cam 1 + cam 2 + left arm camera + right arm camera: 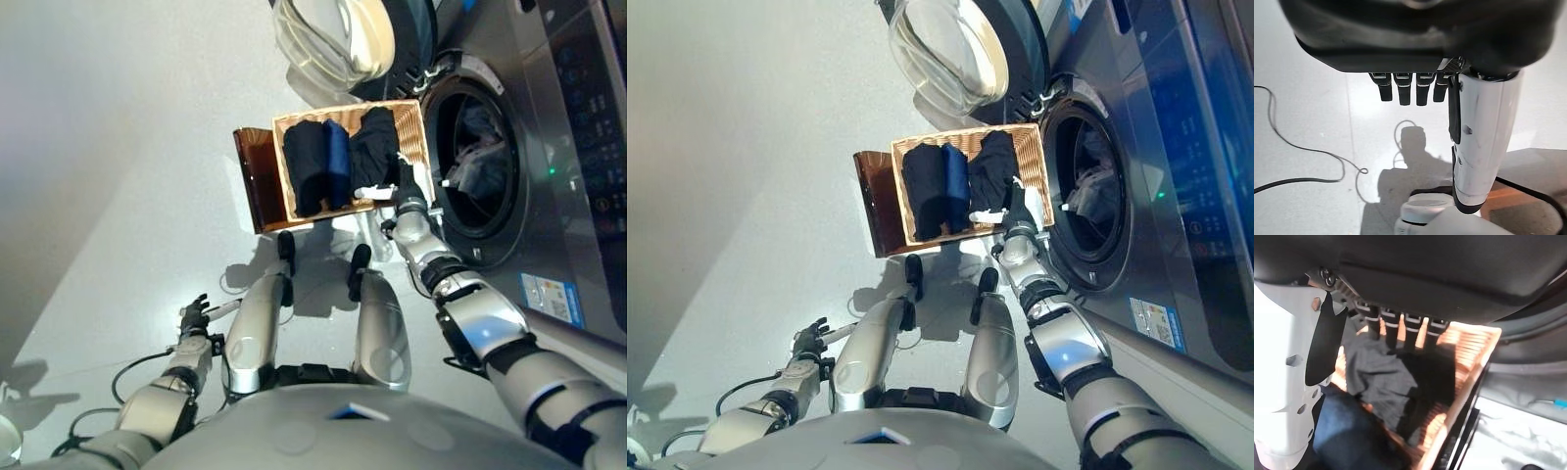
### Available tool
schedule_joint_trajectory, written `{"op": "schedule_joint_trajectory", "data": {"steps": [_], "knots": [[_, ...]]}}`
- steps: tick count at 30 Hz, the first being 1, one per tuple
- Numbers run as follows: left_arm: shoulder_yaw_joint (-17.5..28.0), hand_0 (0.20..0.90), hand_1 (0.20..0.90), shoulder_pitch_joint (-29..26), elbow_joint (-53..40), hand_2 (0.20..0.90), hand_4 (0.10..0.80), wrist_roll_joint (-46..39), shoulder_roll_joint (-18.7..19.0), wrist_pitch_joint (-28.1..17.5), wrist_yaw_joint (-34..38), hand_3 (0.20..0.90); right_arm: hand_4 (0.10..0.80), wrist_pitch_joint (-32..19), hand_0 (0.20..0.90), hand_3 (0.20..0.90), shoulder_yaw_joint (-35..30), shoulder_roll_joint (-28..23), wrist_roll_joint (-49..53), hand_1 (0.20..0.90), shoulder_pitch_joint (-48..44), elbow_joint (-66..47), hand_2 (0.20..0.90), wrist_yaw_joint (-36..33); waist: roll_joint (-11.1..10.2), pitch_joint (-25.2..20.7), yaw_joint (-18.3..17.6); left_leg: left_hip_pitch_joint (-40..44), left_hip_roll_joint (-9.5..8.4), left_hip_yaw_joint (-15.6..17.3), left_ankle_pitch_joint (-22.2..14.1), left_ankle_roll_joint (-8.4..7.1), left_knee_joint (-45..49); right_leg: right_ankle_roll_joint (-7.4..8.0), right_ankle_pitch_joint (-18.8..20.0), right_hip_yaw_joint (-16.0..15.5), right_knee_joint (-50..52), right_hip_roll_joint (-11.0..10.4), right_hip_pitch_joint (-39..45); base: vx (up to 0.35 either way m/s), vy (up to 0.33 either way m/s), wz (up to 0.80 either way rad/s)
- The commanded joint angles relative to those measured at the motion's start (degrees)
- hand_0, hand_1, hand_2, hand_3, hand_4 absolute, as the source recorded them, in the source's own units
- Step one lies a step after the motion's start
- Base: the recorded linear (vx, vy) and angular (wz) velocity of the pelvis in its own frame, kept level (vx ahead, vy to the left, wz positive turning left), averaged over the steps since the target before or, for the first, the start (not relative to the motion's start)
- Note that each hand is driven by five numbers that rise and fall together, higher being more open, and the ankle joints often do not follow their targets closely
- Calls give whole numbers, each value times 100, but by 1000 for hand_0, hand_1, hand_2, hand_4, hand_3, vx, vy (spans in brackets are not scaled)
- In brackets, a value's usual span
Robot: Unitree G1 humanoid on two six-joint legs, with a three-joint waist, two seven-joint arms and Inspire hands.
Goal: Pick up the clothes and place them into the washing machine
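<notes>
Wicker basket (412, 125) holds three dark garments (328, 162), right hand (404, 183) above.

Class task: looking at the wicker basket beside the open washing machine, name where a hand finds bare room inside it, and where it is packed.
Inside the wicker basket, bare weave shows only along the wall nearest the washing machine, beside the black garment under the right hand. The middle and far side are packed with the blue garment and a dark garment. The left hand hangs idle over bare floor.

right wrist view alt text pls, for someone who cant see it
The right robot hand hovers open above a wicker basket, fingers extended over a dark grey garment. A blue garment lies beside it, and the washing machine stands right next to the basket.
</notes>
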Motion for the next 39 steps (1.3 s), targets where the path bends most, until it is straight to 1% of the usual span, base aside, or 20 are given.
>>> {"op": "schedule_joint_trajectory", "data": {"steps": [1, 8, 11, 15, 17, 18, 21, 25, 29, 32, 39], "knots": [[123, 900, 900, 65, 270, 900, 800, -20, 261, -67, 238, 900, 800, -253, 900, 900, 107, -172, 95, 900, -666, -53, 900, -326, -92, -126, 116, -318, -8, -80, -618, -360, 929, -129, 516, 23, -491, 14, 2, 0, 0, 0], [219, 900, 900, 27, 286, 900, 800, -10, 377, -15, 218, 900, 800, -209, 900, 900, 181, -318, -18, 900, -1056, 173, 900, -411, -83, -15, 170, -692, 1, -171, -835, -350, 1567, -229, 233, 12, 169, 4, -289, -26, -19, 8], [238, 900, 900, 50, 265, 900, 800, -10, 425, -18, 192, 900, 800, -166, 900, 900, 150, -498, -15, 900, -1259, 304, 900, -483, -56, 16, 201, -855, 4, -186, -826, -368, 1653, -247, 179, -53, 307, -4, -424, -32, -28, 5], [242, 900, 900, 66, 248, 900, 800, -55, 424, -28, 191, 900, 800, -127, 900, 900, 171, -581, -56, 900, -1401, 443, 900, -539, -57, 37, 236, -998, 24, -204, -854, -365, 1809, -279, 100, -59, 460, 15, -560, -20, -18, 13], [224, 900, 900, 70, 262, 900, 800, -66, 411, -21, 191, 900, 800, -112, 900, 900, 169, -602, -80, 900, -1488, 499, 900, -595, -62, 66, 237, -1128, 41, -212, -940, -352, 2048, -311, 23, -50, 643, 15, -675, 11, -5, 6], [212, 900, 900, 67, 270, 900, 800, -73, 401, -19, 194, 900, 800, -114, 900, 900, 168, -591, -81, 900, -1494, 526, 900, -603, -54, 91, 243, -1099, 54, -236, -1148, -376, 2205, -285, -173, -21, 824, 33, -665, 53, -1, 0], [191, 900, 900, 23, 273, 900, 800, -65, 398, -5, 183, 900, 800, -111, 900, 900, 166, -580, -66, 900, -1536, 581, 900, -629, -63, 127, 231, -1216, 75, -245, -1282, -350, 2485, -309, -272, 8, 1043, 35, -776, 15, 6, -2], [201, 900, 900, -4, 236, 900, 800, -38, 420, 5, 172, 900, 800, -119, 900, 900, 172, -609, -15, 900, -1593, 582, 900, -623, -54, 171, 218, -1310, 74, -255, -1385, -322, 2661, -307, -318, 17, 1185, 25, -878, -10, 19, -6], [226, 900, 900, 4, 198, 900, 800, -52, 440, -11, 153, 900, 800, -117, 900, 900, 220, -752, 3, 900, -1700, 635, 900, -578, -19, 206, 256, -1434, 66, -239, -1414, -304, 2778, -312, -331, 1, 1287, -21, -992, -5, 5, -1], [235, 900, 900, 20, 171, 900, 800, -73, 454, -24, 139, 900, 800, -102, 900, 900, 196, -891, 72, 900, -1809, 749, 900, -542, 26, 215, 307, -1514, 40, -248, -1380, -295, 2739, -313, -326, -17, 1283, -37, -1073, -21, 13, 6], [188, 900, 900, 99, 80, 900, 800, -157, 462, -115, 140, 900, 800, -110, 900, 900, 275, -1030, 97, 900, -2052, 928, 900, -491, 45, 299, 412, -1690, -54, -254, -1228, -272, 2574, -301, -186, -44, 1150, -59, -1234, -36, 13, 5]]}}
